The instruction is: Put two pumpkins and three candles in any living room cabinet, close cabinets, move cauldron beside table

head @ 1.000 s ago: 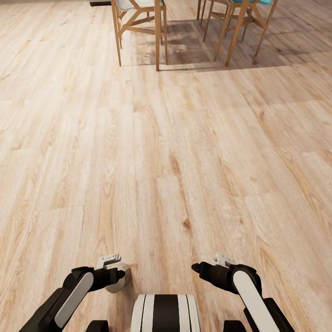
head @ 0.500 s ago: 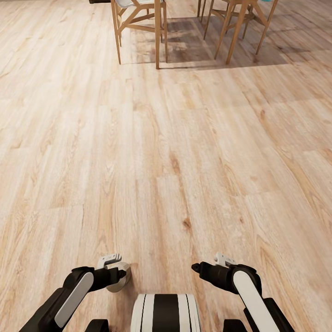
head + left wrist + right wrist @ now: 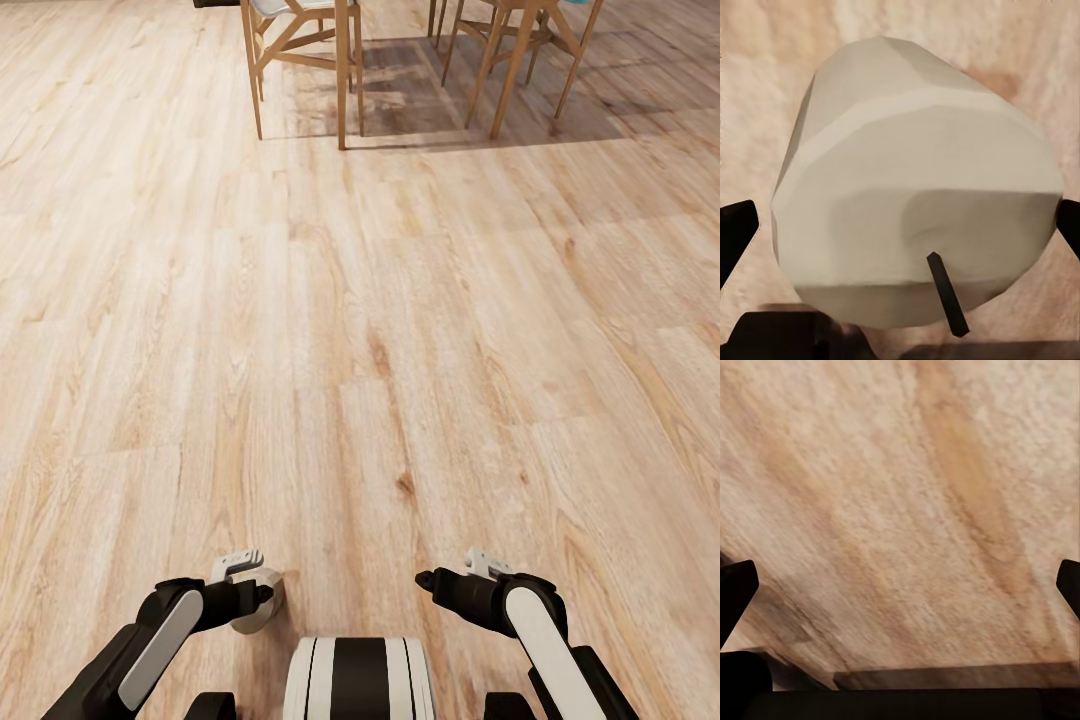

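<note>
Floor point(image 3: 380, 300): pale wood planks; chairs point(image 3: 300, 50) far ahead. Arms low, tucked near trunk. Left gripper point(image 3: 900, 225) clamped around candle point(image 3: 915, 202). Right gripper point(image 3: 900, 585) spread wide, empty, above floor.

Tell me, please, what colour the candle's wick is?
Black, on the pale beige-grey candle; clearest in the left wrist view.

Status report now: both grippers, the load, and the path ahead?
Left gripper shut on candle. Right gripper open, empty. Wooden chairs ahead on floor.
</note>
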